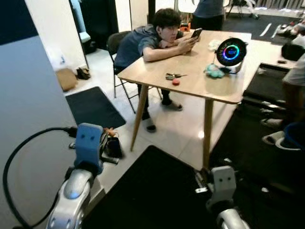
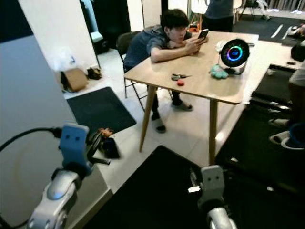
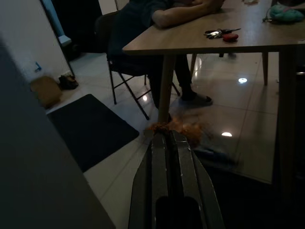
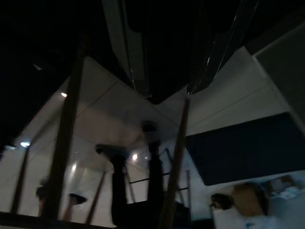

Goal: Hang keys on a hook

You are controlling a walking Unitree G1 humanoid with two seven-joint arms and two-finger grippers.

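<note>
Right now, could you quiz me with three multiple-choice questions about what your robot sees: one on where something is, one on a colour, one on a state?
1. Where do the keys lie?
A. on the wooden table
B. on the black mat
C. on the folding chair

2. What colour is the small round tag beside the keys?
A. blue
B. red
C. yellow

3. How do the left gripper's fingers stand?
A. spread wide
B. closed on a thing with an orange charm
C. clamped on the chair

Answers:
1. A: the keys rest on the wooden table, near the edge facing the robot, in front of the seated person.
2. B: the tag shows red in the head views.
3. B: in the left wrist view the left gripper has its two fingers closed on a thing with an orange charm.
</note>
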